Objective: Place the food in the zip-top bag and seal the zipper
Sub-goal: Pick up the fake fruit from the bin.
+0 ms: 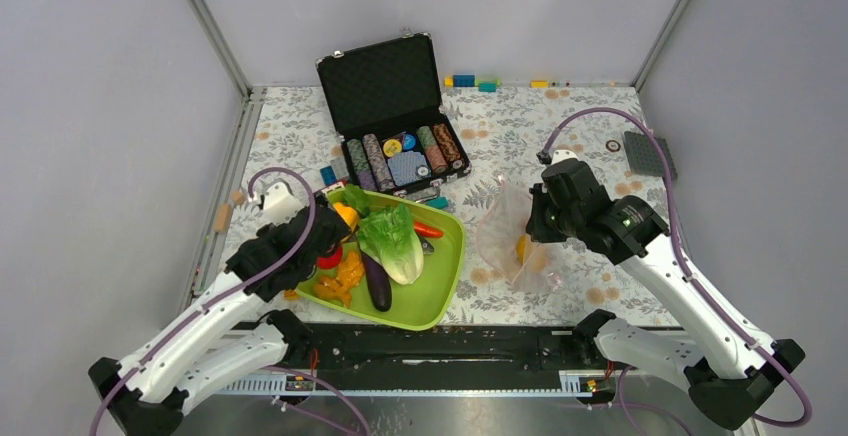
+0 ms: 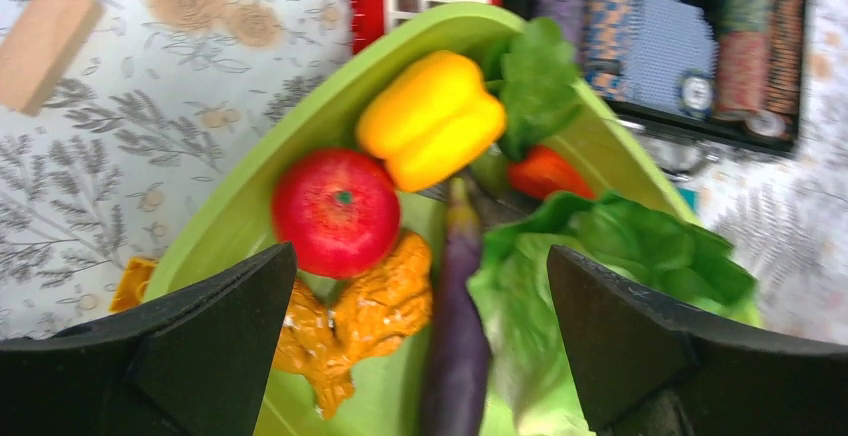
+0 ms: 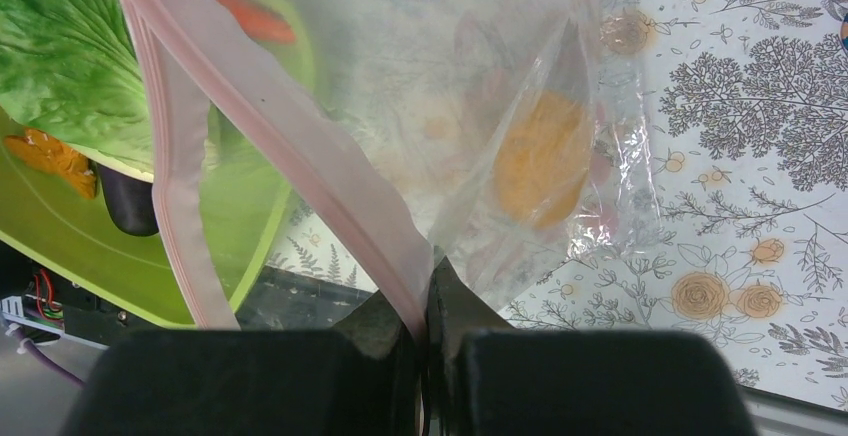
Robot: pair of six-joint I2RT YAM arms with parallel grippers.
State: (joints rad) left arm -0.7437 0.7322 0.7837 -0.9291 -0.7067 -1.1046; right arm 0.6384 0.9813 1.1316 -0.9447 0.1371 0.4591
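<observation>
Your two arms, from above.
Left arm [image 1: 200, 321] and right arm [image 1: 690, 291]: white links, black joints, a purple cable [image 1: 600, 113] looping along each. Your fingers [image 2: 210, 341] are matte black wedges.

One tray [image 1: 425, 301], one zip-top bag [image 1: 500, 231], one poker-chip case [image 1: 380, 81]. Food: one yellow pepper [image 2: 432, 116], one red apple [image 2: 336, 211], one eggplant [image 2: 457, 326], one carrot [image 2: 545, 171], one lettuce head [image 1: 395, 241], one orange fruit [image 3: 540, 161].
</observation>
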